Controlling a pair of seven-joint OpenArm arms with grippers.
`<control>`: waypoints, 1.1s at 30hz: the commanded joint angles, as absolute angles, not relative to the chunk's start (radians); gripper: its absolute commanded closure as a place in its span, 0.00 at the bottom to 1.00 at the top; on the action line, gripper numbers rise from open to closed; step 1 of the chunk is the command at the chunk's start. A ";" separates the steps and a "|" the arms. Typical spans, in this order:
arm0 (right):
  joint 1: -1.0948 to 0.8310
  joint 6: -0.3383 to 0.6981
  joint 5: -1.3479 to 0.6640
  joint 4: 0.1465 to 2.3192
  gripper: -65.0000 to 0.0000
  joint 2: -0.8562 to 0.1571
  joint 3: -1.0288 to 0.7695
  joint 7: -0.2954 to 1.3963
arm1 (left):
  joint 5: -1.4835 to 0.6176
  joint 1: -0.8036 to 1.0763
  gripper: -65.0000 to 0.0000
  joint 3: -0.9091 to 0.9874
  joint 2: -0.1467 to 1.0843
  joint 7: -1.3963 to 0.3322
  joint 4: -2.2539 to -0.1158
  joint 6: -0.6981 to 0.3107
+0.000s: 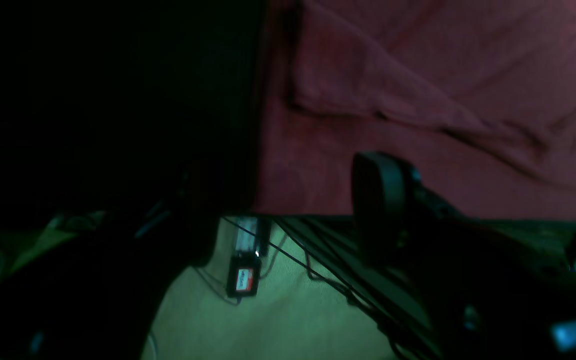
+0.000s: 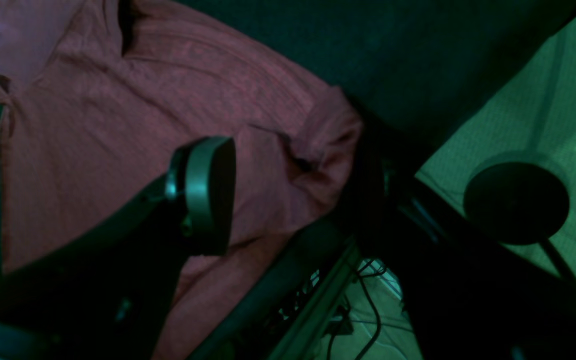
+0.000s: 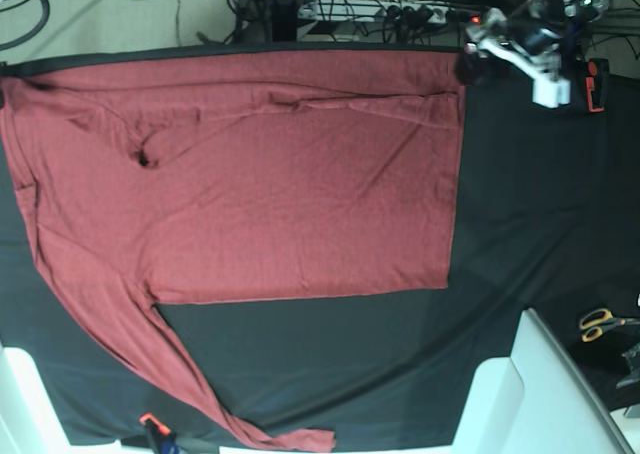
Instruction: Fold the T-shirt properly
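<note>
T-shirt (image 3: pixel 270 174), a big brick-red long-sleeved one of thin soft knit, lies spread flat over the black-clothed worktop (image 3: pixel 540 204), its far edge running just beneath both pincers. One long sleeve trails off toward the near edge, well away from either pincer, and a narrow fold lies along the far edge between them. The left pincer (image 3: pixel 470 62) hovers at the far corner of the hem; from its wrist view only one dark rounded pad (image 1: pixel 380 200) shows, with no cloth in it, and I cannot tell how wide it stands. The right pincer (image 2: pixel 203 195) shows the same: one pad over the shoulder area, nothing pinched, its gap unreadable.

My worry is the fabric itself. Knit this thin and limp will sag and drag; a grab taking only the top layer of that folded strip could undo it, and the trailing sleeve may twist or slide off the worktop when the body is lifted, leaving a crooked fold
</note>
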State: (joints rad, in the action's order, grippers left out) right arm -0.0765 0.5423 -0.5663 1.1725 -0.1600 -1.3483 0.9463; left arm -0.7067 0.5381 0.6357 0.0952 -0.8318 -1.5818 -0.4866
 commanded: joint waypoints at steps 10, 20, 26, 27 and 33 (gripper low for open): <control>-0.019 0.558 -0.582 1.188 0.48 -0.321 -1.078 0.792 | -0.719 0.541 0.39 0.855 0.159 -0.826 -1.600 -0.490; 0.344 0.550 -0.582 0.633 0.48 -0.549 -0.372 0.328 | -0.725 0.499 0.39 0.852 0.219 -0.874 -1.613 -0.496; 0.549 0.464 -0.567 0.226 0.47 -0.562 -0.044 -0.004 | -0.725 0.509 0.39 0.858 0.220 -0.874 -1.613 -0.496; 0.555 0.432 -0.561 0.200 0.47 -0.559 0.001 -0.041 | -0.725 0.509 0.39 0.860 0.220 -0.871 -1.612 -0.496; 0.527 0.315 -0.559 0.177 0.47 -0.516 0.090 -0.091 | -0.725 0.509 0.40 0.858 0.214 -0.869 -1.610 -0.496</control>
State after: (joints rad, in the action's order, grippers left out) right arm 0.5053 0.3138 -0.5499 0.1673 -0.4892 0.0902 -0.0662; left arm -0.7105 0.5022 0.8513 0.1986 -0.8837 -1.5970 -0.4953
